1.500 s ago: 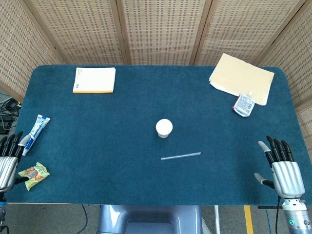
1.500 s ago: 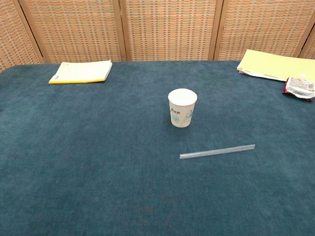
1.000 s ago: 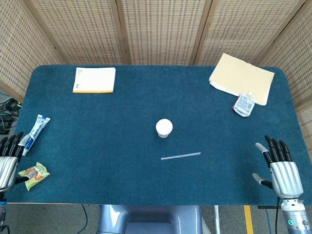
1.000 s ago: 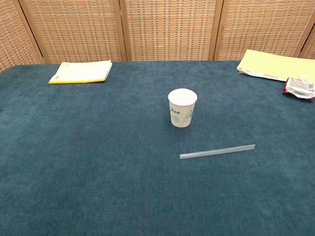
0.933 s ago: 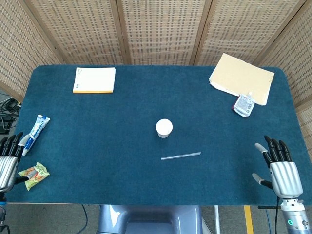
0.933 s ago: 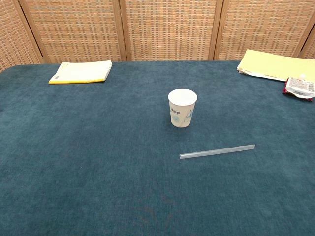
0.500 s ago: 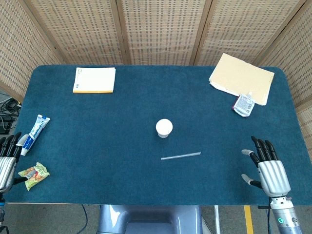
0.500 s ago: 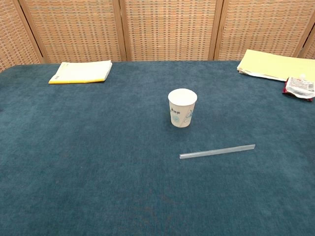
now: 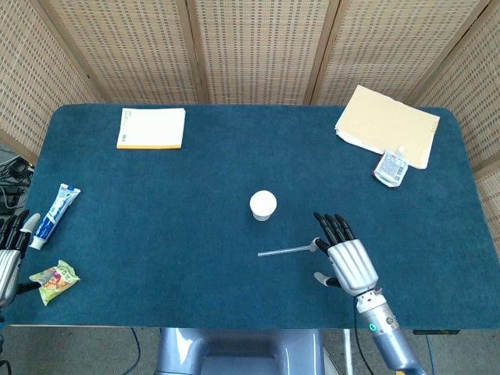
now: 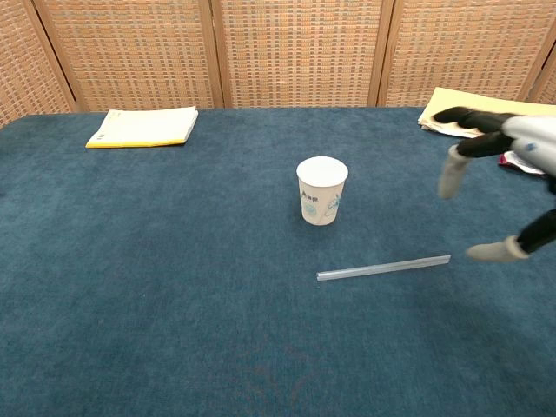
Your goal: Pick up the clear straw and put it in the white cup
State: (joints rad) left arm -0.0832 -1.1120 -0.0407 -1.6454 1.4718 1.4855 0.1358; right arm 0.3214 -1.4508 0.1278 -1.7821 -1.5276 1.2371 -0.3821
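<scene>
The clear straw [image 9: 285,251] [image 10: 383,268] lies flat on the blue table, a little in front and to the right of the white cup [image 9: 263,205] [image 10: 321,190], which stands upright near the middle. My right hand [image 9: 345,258] [image 10: 499,165] hovers over the straw's right end with fingers spread and nothing in it. My left hand [image 9: 9,254] stays at the table's left edge, fingers extended, holding nothing; the chest view does not show it.
A yellow-edged notepad [image 9: 151,127] [image 10: 143,127] lies at the back left. A tan folder [image 9: 387,125] and a small pouch [image 9: 391,167] sit at the back right. A toothpaste tube [image 9: 55,214] and a green snack packet [image 9: 54,280] lie by my left hand.
My right hand has swept left from the table's right edge to above the straw's right end, and now shows in the chest view. Straw, cup and left hand are unmoved.
</scene>
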